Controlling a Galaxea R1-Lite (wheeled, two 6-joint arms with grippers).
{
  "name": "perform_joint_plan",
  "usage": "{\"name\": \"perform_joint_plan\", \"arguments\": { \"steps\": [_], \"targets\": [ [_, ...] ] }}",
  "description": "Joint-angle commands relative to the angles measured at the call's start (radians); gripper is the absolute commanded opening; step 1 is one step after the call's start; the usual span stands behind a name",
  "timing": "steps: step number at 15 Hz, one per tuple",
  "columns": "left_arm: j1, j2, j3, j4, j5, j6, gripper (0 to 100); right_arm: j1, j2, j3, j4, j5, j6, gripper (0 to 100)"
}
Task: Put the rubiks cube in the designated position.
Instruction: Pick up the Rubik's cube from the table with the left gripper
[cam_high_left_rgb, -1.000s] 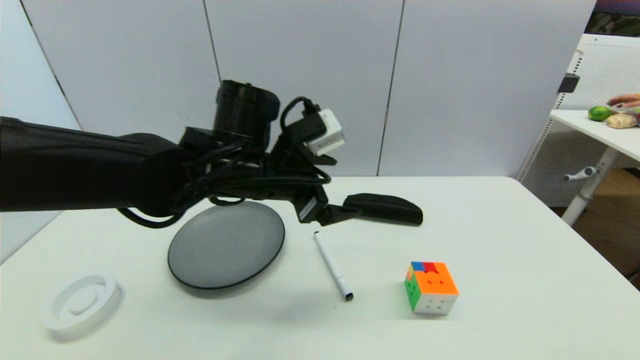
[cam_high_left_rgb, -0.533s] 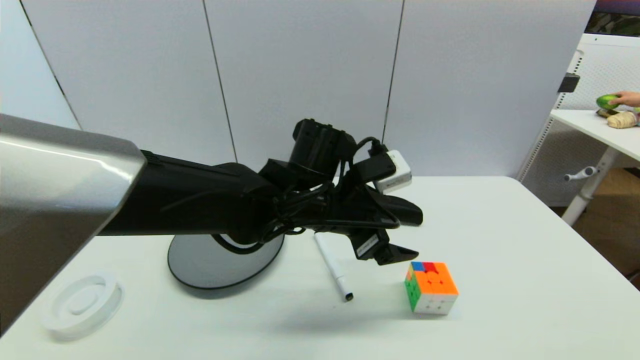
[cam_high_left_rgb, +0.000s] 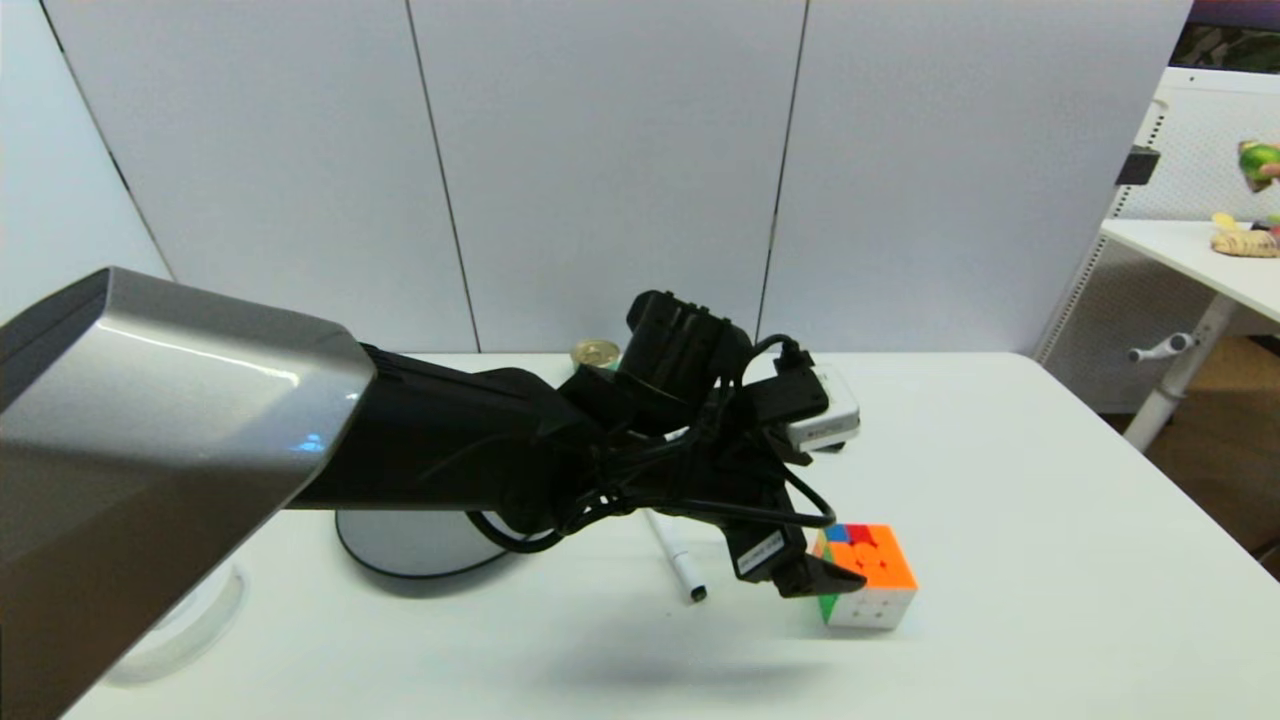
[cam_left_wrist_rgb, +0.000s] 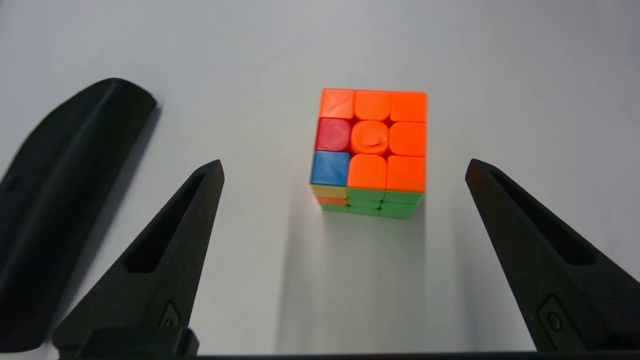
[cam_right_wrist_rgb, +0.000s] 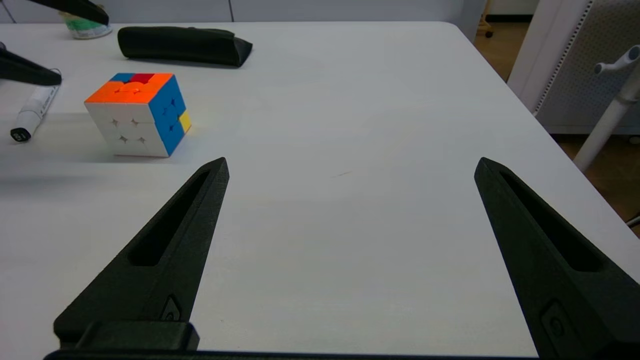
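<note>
**Left Claw Above Rubiks Cube, Fingers Spread**

Rubiks cube (cam_high_left_rgb: 866, 576): resting on the white desk (cam_high_left_rgb: 1050, 520), right of centre in the head view, orange face up with one blue and one red square; green side toward the robot's left, white side toward the robot. Not held, not touched by either claw.

Left claw (cam_left_wrist_rgb: 345, 172): extended from the left across the desk, poised above the cube. Fingers wide apart, nothing between them but the cube below, one fingertip (cam_left_wrist_rgb: 212, 172) on each side of it and well clear. In the head view, one dark fingertip overlaps the cube's left edge; contact cannot be confirmed there.

Right claw (cam_right_wrist_rgb: 350, 167): low over bare desk surface, to the right of the cube and apart from it. Fingers wide apart, gripping nothing.

Other items on the desk:
- White marker pen (cam_high_left_rgb: 676, 562), black tip, lying just left of the cube.
- Black pouch (cam_right_wrist_rgb: 182, 46), farther back than the cube.
- Dark grey round plate (cam_high_left_rgb: 400, 545), partly hidden behind the left arm.
- White ring-shaped dish (cam_high_left_rgb: 195, 625), near the left edge, mostly hidden.
- Small can (cam_high_left_rgb: 596, 352), at the far edge of the desk.
</note>
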Motion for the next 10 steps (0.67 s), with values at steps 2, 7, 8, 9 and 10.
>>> {"name": "perform_joint_plan", "arguments": {
  "steps": [2, 7, 8, 9, 10],
  "targets": [
    [-0.032, 0.05, -0.007, -0.011, -0.002, 0.004, 100, 0.0, 0.002, 0.0, 0.0, 0.0, 0.0, 100],
    [-0.038, 0.122, -0.03, -0.076, -0.001, 0.004, 100, 0.0, 0.002, 0.0, 0.0, 0.0, 0.0, 100],
    [-0.038, 0.146, -0.053, -0.077, -0.001, 0.004, 100, 0.0, 0.002, 0.0, 0.0, 0.0, 0.0, 100],
    [-0.036, 0.162, -0.065, -0.079, -0.001, 0.004, 100, 0.0, 0.002, 0.0, 0.0, 0.0, 0.0, 100],
    [-0.036, 0.172, -0.071, -0.077, -0.001, 0.003, 100, 0.0, 0.002, 0.0, 0.0, 0.0, 0.0, 100]
  ]
}}
